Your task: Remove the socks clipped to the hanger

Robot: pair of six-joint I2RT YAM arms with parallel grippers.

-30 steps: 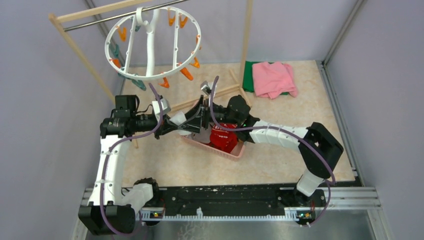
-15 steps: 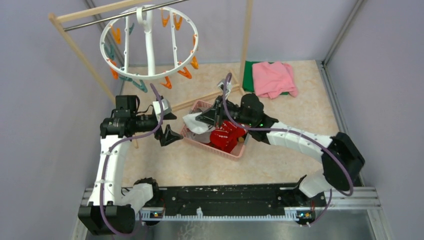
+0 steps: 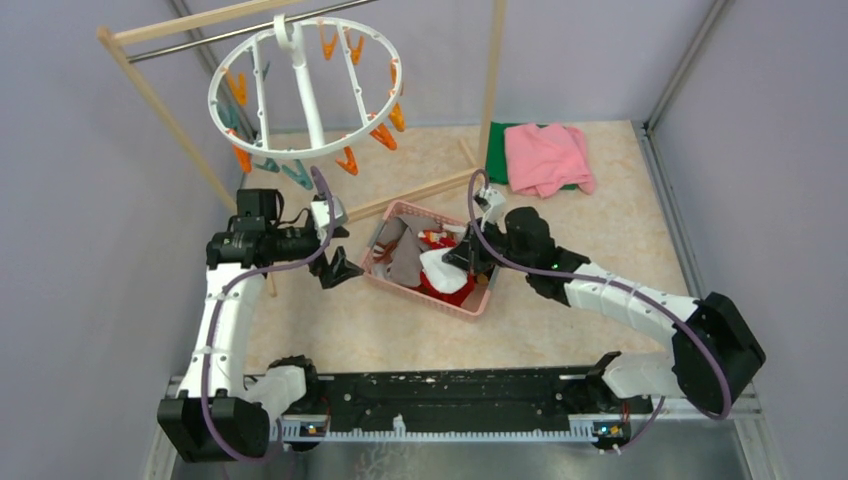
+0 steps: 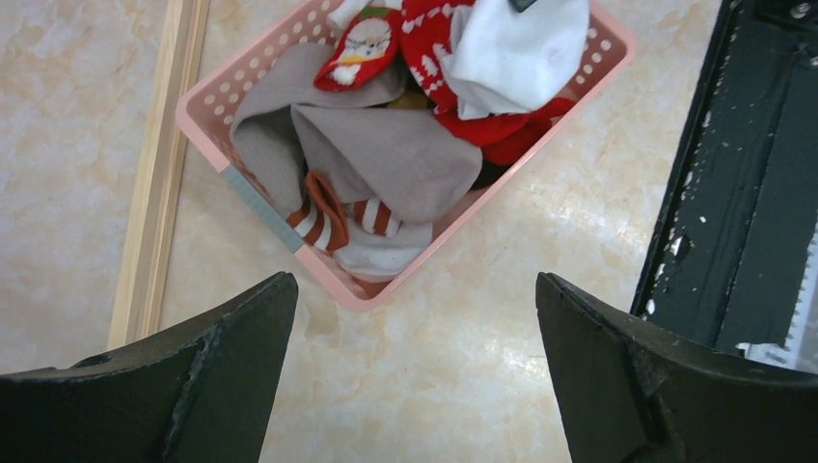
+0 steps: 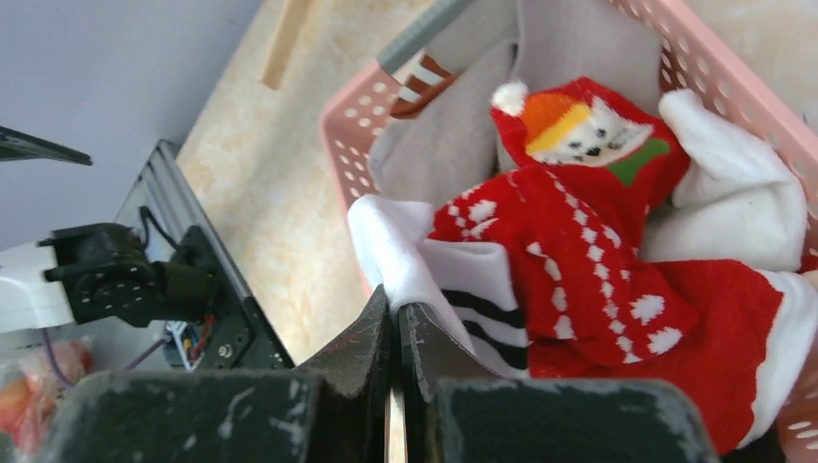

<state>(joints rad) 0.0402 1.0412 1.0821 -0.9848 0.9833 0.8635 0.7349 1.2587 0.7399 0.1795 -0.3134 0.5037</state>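
The white hanger (image 3: 305, 85) hangs from the metal bar, and I see nothing in its orange and teal clips. The socks lie heaped in a pink basket (image 3: 478, 306): grey ones (image 4: 386, 154), red patterned ones (image 5: 598, 251) and white ones (image 4: 521, 48). My right gripper (image 5: 394, 304) is shut on the edge of a white sock with black stripes (image 5: 453, 280), low over the basket's right side (image 3: 462, 258). Just off the basket's near left corner (image 4: 347, 286), my left gripper (image 4: 415, 289) stands wide open above the bare table, holding nothing.
A wooden-framed rack (image 3: 160, 95) carries the hanger, and its base slat (image 4: 154, 193) lies behind the basket. A pink cloth (image 3: 545, 155) on a green cloth (image 3: 495, 150) sits at the back right. A black rail (image 3: 450, 400) runs along the near edge.
The left gripper opened and let go of the white sock. The right gripper shut on it and carried it right, over the basket. The hanger swung slightly.
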